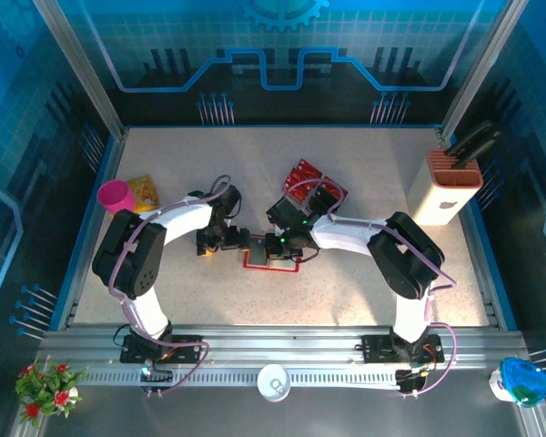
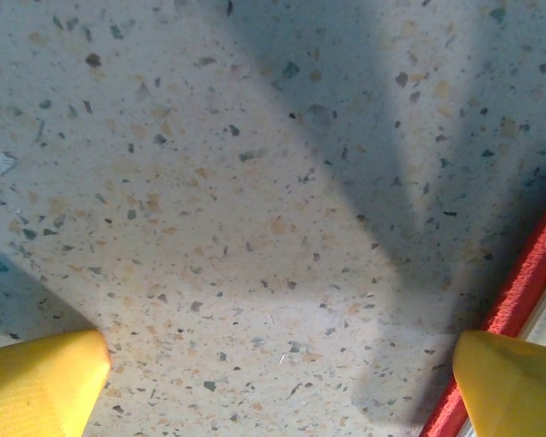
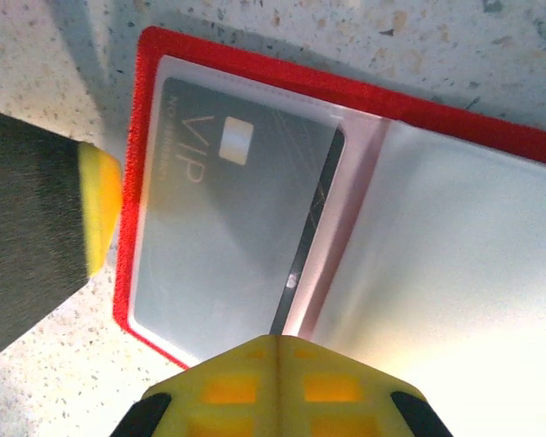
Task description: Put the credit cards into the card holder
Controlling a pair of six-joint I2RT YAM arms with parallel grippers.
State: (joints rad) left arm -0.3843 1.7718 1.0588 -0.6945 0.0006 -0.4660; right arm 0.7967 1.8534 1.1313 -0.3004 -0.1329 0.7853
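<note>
Slippage of the card holder [image 3: 455, 123] as the main worry: lying open and flat on the desk [image 1: 364, 282], unpinned as far as can be judged, and liable to skate or fold under a push. Right fingers [image 3: 273, 364] pressed together over its near edge, nothing visible between them. Could snag the clear sleeve on a careless withdrawal and drag the grey VIP card [image 3: 227, 237] back out. Cannot tell whether fully seated: dark long edge right at the fold, by the pocket mouth. Left fingers [image 1: 237, 242] spread wide and gripping nothing, low over bare desk, with one yellow tip [image 2: 510, 382] just beside the holder's red rim. Might flip the cover or shove the whole case if closed or swept from there. Possible clash too, with both arms crowded at one small spot.

Contents: in the holder, that single card in the left pocket; right pocket pale under glare, seemingly unfilled. Other credit cards [image 1: 311, 187] in a red divided box on the desk just beyond the right wrist. Beige slotted block [image 1: 450, 187] at the far right, holding dark things. Pink cup [image 1: 116, 196] at the left, contents not visible.
</note>
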